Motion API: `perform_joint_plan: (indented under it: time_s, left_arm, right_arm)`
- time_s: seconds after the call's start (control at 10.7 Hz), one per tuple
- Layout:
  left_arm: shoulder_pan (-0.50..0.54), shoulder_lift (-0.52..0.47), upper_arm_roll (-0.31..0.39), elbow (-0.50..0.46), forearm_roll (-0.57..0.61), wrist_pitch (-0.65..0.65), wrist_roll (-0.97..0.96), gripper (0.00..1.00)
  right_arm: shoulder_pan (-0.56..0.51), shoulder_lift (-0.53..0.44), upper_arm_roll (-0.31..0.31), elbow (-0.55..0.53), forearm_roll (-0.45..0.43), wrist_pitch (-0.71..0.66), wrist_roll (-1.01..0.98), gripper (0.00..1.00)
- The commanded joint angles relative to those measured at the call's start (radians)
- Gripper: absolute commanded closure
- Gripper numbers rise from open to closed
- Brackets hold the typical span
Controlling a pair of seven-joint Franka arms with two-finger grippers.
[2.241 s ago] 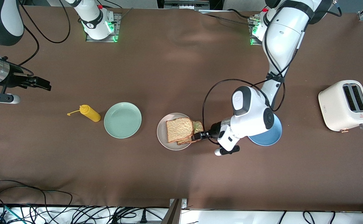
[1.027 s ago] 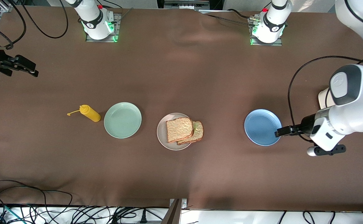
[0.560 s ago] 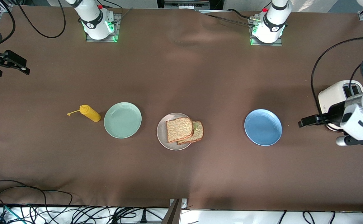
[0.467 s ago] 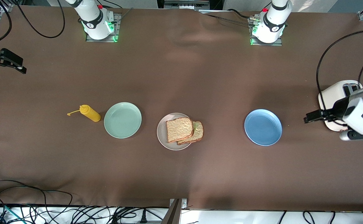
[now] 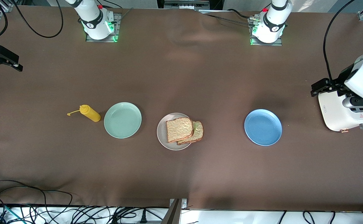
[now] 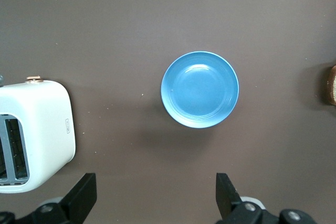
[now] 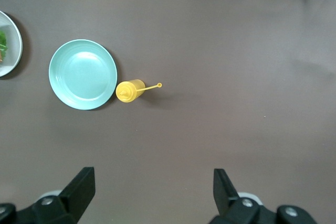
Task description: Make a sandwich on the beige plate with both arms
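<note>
Brown cloth-covered tabletop (image 5: 181,77), cables (image 5: 29,211) at edge

Robotics lab — bolted arm bases (image 5: 100,23), floor cables (image 5: 44,211)

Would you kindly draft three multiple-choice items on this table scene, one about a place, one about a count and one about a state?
1. Where does the sandwich lie?
A. on the mint-green plate
B. on the beige plate
C. on the blue plate

2. How many plates are on the table?
A. two
B. three
C. four

3. How is the left claw?
A. open and empty
B. shut on bread
C. shut on the bottle

Answers:
1 B: the bread stack rests on the beige plate, one edge overhanging.
2 B: mint-green plate, beige plate and blue plate.
3 A: its fingers stand apart with nothing between them, over the toaster.
</note>
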Motion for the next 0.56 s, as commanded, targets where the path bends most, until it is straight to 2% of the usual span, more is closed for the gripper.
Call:
perform_joint_plan:
  time_s: [0.0, 0.47]
  left_arm:
    - [0.001, -0.012, 0.009, -0.021, 0.03, -0.007, 0.024, 0.0]
    - [0.045, -0.01, 0.01, 0.005, 0.03, -0.013, -0.046, 0.0]
  right_arm:
    - [-0.004, -0.004, 0.002, 0.011, 0.02, -0.022, -0.011, 0.0]
    - [-0.004, -0.004, 0.007, 0.011, 0.019, -0.028, -0.013, 0.0]
